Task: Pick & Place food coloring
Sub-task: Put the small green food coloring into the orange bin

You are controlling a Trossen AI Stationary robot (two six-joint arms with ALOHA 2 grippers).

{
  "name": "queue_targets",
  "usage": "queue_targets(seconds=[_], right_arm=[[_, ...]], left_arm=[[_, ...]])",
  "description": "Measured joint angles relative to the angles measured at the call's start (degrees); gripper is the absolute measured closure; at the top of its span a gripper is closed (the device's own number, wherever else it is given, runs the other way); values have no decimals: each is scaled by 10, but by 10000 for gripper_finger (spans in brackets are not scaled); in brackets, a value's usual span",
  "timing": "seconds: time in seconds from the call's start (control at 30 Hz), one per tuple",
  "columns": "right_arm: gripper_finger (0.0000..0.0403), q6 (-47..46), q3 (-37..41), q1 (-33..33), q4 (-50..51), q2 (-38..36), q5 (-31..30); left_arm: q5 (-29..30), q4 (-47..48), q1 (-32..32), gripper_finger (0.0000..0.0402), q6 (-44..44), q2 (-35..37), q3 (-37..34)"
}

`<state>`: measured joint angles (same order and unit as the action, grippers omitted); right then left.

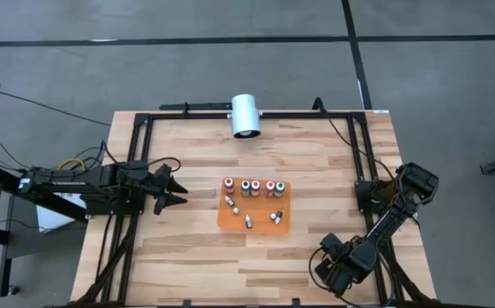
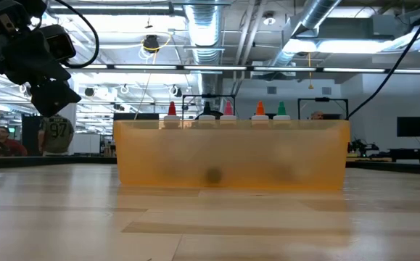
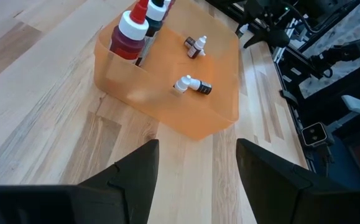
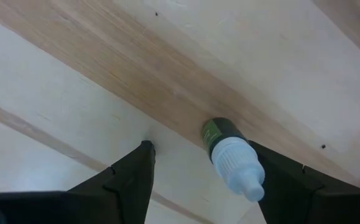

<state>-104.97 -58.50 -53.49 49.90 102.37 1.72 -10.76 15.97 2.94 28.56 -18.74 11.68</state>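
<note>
While the left gripper (image 3: 195, 171) hangs wide open and empty short of the translucent orange tray (image 3: 220, 109), a small white-capped dark-bodied food coloring bottle (image 4: 230, 157) stands between the right gripper's (image 4: 204, 171) spread fingers, ungripped.

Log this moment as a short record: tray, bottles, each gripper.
tray: orange tray at the table's middle
upright bottles: five in a row along the tray's far side
lying bottles: small dropper bottles on their sides on the tray floor
stray bottle: green-labelled white-capped bottle standing on the wood, between the right gripper's fingers
left gripper: open, empty, left of the tray and apart from it
right gripper: open, low over the table near its front right corner, fingers not closed on the stray bottle
</note>
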Motion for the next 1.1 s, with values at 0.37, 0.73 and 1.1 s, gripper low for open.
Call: queue_targets(seconds=[0.37, 0.73, 1.1], right_arm=[[239, -1, 0, 0, 4, 0, -3], [298, -1, 0, 0, 6, 0, -3], [332, -11, -16, 0, 18, 0, -23]], left_arm=[[0, 0, 0, 196, 0, 0, 0], [0, 0, 0, 196, 7, 0, 0], [0, 0, 0, 196, 11, 0, 0]])
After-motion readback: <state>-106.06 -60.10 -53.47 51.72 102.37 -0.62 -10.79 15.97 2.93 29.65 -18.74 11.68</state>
